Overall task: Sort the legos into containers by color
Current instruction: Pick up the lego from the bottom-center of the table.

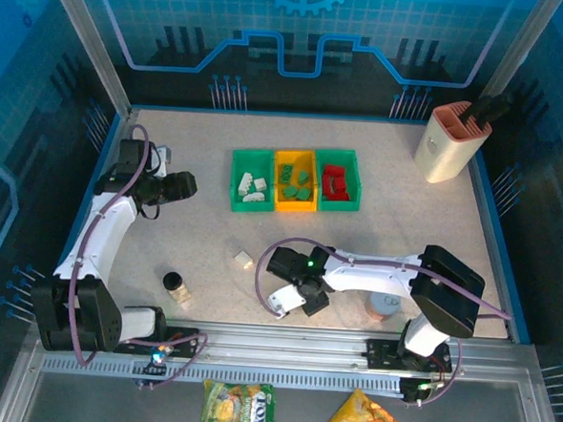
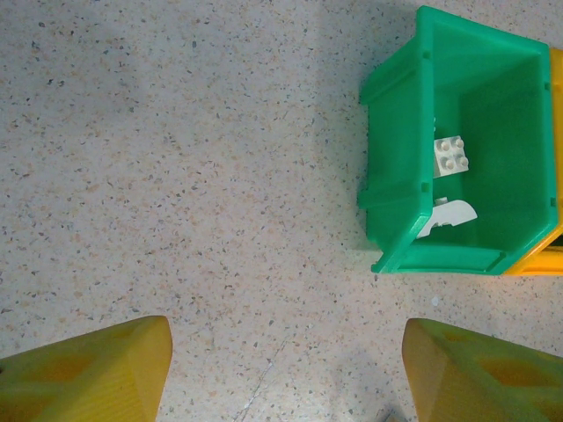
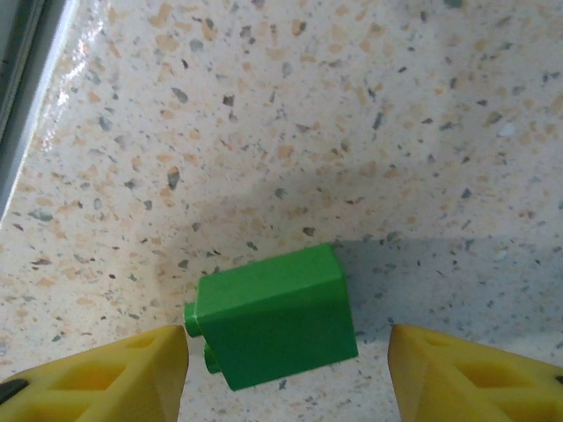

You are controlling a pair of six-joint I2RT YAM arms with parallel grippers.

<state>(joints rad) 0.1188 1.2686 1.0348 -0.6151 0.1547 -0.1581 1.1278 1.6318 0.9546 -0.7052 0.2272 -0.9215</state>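
The right gripper (image 3: 288,341) stands open around a small green studded plastic brick (image 3: 273,316) lying on the speckled desk (image 1: 385,236). The left gripper (image 2: 286,352) is spread wide near the left green plastic bin (image 2: 396,176). That bin holds cream-white bricks (image 1: 254,185), the orange-yellow middle bin (image 1: 294,208) holds green bricks (image 1: 296,181), and the right green bin (image 1: 356,182) holds red bricks (image 1: 335,183).

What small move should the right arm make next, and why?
Probably close the right jaws on the green brick. It lies on the table between the open jaws, so a grip looks ready, though the arm may need to come a little lower first. The other green bricks sit in the orange bin, and this one is not there yet.
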